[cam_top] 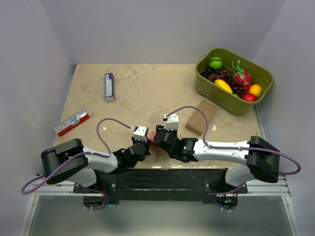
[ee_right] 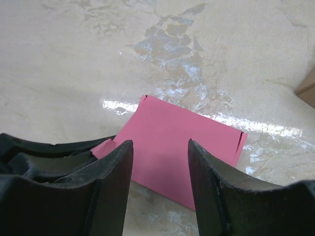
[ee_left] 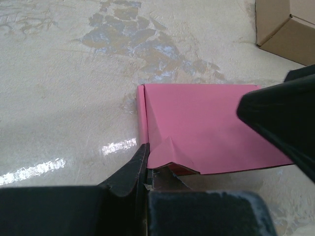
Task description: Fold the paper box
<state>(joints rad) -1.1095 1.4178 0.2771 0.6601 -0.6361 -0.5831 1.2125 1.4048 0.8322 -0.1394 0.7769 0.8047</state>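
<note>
Paper box (ee_right: pixel 172 142): lies flat on the table (cam_top: pixel 138 93) at the near edge, about centre, between the two grippers. It is thin pink card with a matte face, rectangular in outline. One narrow side panel is creased up along an edge, small tabs show at the corners, and one corner is buckled into a soft peak. The left gripper (ee_left: pixel 146 162) has its jaws fully closed at that buckled corner and appears to pinch the card edge there. The right gripper (ee_right: pixel 160 147) hangs just over the box with its jaws about half apart, straddling the pink face and holding nothing. Step in hand, as I judge it: late folding, with the side walls up and the top panel over them; the front flap is still to be closed. The next move probably calls for the right fingers to catch a free edge and turn it about its crease while the left opens and lets go; the tabletop is glossy, marbled beige and likely slick. The card looks light and easily dented, so light pressure. A brown cardboard box (cam_top: pixel 201 117) sits to the right and farther off. A green bin (cam_top: pixel 221 96) of toy fruit stands far right. A blue-and-white packet (cam_top: pixel 109 86) and a red-and-white packet (cam_top: pixel 72 122) lie to the left, well apart.
</note>
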